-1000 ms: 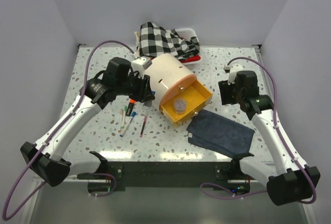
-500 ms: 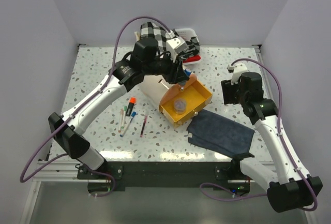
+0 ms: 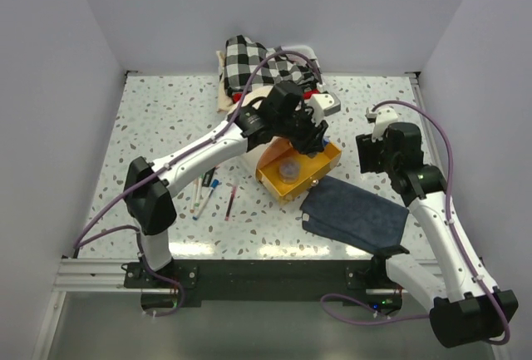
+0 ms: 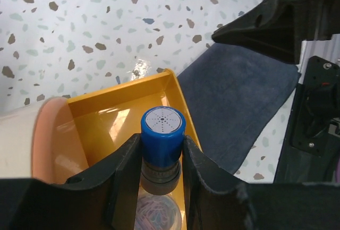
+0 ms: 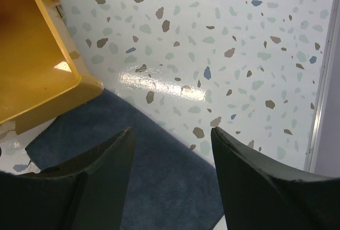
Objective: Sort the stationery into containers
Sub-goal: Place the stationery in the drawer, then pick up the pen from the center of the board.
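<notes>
The left fingers (image 4: 123, 179) are clamped on the blue-capped tube (image 4: 162, 130), the open yellow drawer (image 4: 101, 118) directly beneath them. Placing seems underway; next they should part. The right fingers (image 5: 85, 182) stand apart, empty.

L end effector (image 4: 162, 150) tight on blue-capped tube (image 4: 162, 126); R end effector (image 5: 172, 137) agape.

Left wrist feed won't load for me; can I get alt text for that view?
The left fingers grip a blue-capped tube above the open yellow drawer. A clear round pot lies in the drawer below it; a dark blue cloth lies beside the drawer.
</notes>
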Controlling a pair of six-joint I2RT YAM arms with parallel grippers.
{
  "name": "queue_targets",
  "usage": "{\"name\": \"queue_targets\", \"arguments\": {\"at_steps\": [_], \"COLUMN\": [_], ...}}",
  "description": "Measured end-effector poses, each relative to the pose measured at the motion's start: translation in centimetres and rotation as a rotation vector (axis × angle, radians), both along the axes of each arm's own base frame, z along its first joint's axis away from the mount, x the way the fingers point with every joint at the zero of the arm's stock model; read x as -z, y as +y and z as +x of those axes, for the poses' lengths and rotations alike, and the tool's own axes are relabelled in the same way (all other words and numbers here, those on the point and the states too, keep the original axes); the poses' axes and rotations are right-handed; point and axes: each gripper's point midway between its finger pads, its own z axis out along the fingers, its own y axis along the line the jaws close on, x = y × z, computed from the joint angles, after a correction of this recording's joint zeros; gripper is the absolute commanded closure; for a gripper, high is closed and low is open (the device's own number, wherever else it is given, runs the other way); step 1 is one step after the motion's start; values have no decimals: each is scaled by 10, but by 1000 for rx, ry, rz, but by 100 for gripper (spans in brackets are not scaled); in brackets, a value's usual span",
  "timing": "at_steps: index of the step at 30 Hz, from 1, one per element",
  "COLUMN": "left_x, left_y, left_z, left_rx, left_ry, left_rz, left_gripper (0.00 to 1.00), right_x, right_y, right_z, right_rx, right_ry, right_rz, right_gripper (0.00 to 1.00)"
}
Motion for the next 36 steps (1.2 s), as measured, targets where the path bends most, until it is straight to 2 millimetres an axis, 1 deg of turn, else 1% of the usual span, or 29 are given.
{"name": "queue_targets", "arguments": {"at_steps": [2,3,5,6,11,13,15,17,19,21,22,23,25,26,27,28,30,31,32,34,36], "left_x": [6,6,3,0,-12,-19,-33,-54,-87,-119,-129,-141,-150,-147,-136,-122,-87,-64,-35,21,58], "left_y": [3,3,2,0,4,8,11,22,40,74,93,124,175,204,228,245,262,268,274,295,313], "left_z": [6,7,9,10,22,23,24,25,26,25,27,30,40,45,49,50,47,46,43,34,25], "left_rx": [-26,-30,-37,-41,-75,-78,-84,-113,-164,-245,-289,-359,-492,-570,-633,-671,-687,-682,-671,-667,-675], "left_ry": [-12,-16,-36,-49,-103,-118,-143,-192,-272,-350,-372,-401,-435,-440,-431,-415,-359,-317,-269,-152,-54], "left_rz": [27,28,27,23,18,11,-5,-23,-54,-85,-92,-101,-86,-55,-1,53,157,212,270,401,487], "left_gripper": [47,40,34,29,27,26,24,23,22,24,24,24,28,30,33,33,32,31,31,30,28], "right_x": [0,0,-1,-1,-2,-2,-1,-3,-9,-18,-21,-23,-23,-22,-21,-21,-20,-19,-19,-18,-18], "right_y": [-1,-1,-2,-2,-3,-2,1,5,10,15,17,17,19,20,20,21,21,21,21,21,21], "right_z": [0,-1,-1,-2,-3,-3,-4,-6,-3,0,0,1,1,1,1,1,1,1,1,1,1], "right_rx": [1,3,5,6,7,1,-15,-39,-69,-98,-106,-111,-118,-122,-124,-126,-128,-128,-128,-128,-127], "right_ry": [0,-2,-5,-8,-13,-12,-7,3,-6,-22,-29,-33,-31,-27,-24,-22,-16,-14,-12,-9,-8], "right_rz": [0,0,-1,0,1,3,8,15,27,38,41,42,45,48,50,52,53,53,52,53,53], "right_gripper": [37,37,37,37,36,36,36,36,36,36,36,36,36,35,35,35,35,35,35,35,35]}}
